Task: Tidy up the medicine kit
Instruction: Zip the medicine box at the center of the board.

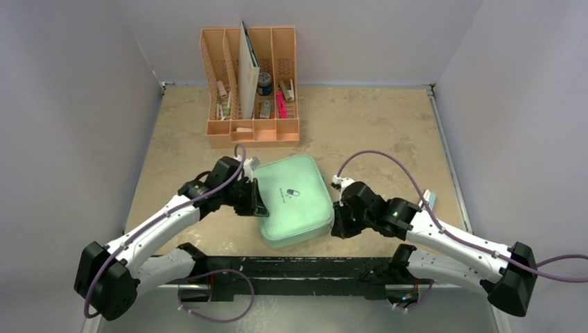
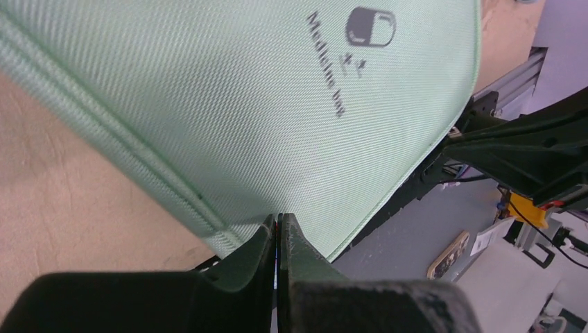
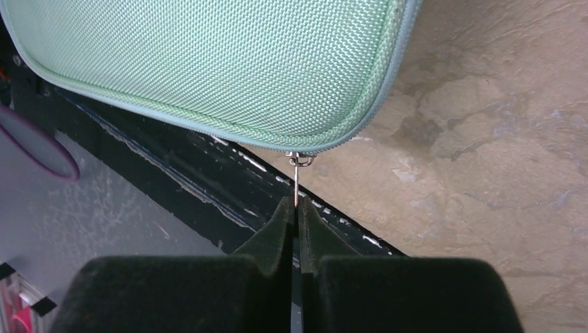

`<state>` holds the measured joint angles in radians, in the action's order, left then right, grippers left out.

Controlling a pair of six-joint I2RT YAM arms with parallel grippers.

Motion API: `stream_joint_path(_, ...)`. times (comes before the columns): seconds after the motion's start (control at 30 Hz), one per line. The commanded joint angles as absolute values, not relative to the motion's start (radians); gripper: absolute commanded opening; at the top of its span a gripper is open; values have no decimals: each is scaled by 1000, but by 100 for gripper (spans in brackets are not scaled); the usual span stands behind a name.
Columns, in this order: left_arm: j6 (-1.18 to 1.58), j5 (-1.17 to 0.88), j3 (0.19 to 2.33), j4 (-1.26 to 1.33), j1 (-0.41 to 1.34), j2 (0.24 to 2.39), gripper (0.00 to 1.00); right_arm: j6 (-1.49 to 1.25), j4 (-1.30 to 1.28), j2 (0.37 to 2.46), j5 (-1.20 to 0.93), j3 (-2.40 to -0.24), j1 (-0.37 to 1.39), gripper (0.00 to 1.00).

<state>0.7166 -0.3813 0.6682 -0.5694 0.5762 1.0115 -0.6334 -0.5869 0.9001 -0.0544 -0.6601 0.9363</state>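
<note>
The medicine kit (image 1: 295,198), a mint-green zip case with a dark pill logo (image 2: 369,26) on its lid, lies closed near the table's front edge. My left gripper (image 1: 258,201) is shut, its tips (image 2: 278,222) pressed against the kit's left side seam (image 2: 208,222); nothing shows between the fingers. At the kit's right corner my right gripper (image 1: 335,220) is shut on the thin metal zipper pull (image 3: 296,182), which hangs from the zip line of the case (image 3: 208,62). Its fingertips (image 3: 296,202) pinch the pull's lower end.
A peach-orange slotted desk organizer (image 1: 253,132) with several small items stands at the back of the table. A black rail (image 1: 305,267) runs along the near edge under the kit's corner. A small pale object (image 1: 430,199) lies by the right wall.
</note>
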Motion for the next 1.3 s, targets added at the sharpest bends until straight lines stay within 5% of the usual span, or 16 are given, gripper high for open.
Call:
stream_joint_path(0.0, 627, -429, 771, -553, 568, 1075, 0, -567, -523, 879, -124, -642, 963, 0)
stream_joint_path(0.37, 569, -550, 820, -594, 393, 1128, 0, -519, -305, 1010, -222, -665, 1025, 0)
stream_joint_path(0.53, 586, -471, 880, -715, 368, 1128, 36, -529, -228, 1058, -234, -679, 1032, 0)
stream_joint_path(0.7, 615, -319, 943, -841, 366, 1057, 46, -525, -168, 1094, -205, -688, 1044, 0)
stream_joint_path(0.97, 711, -182, 1048, -978, 365, 951, 76, -503, -95, 1215, -231, -770, 1091, 0)
stream_joint_path(1.27, 1005, -6, 1117, -1193, 365, 861, 74, -486, -62, 1356, -149, -893, 1172, 0)
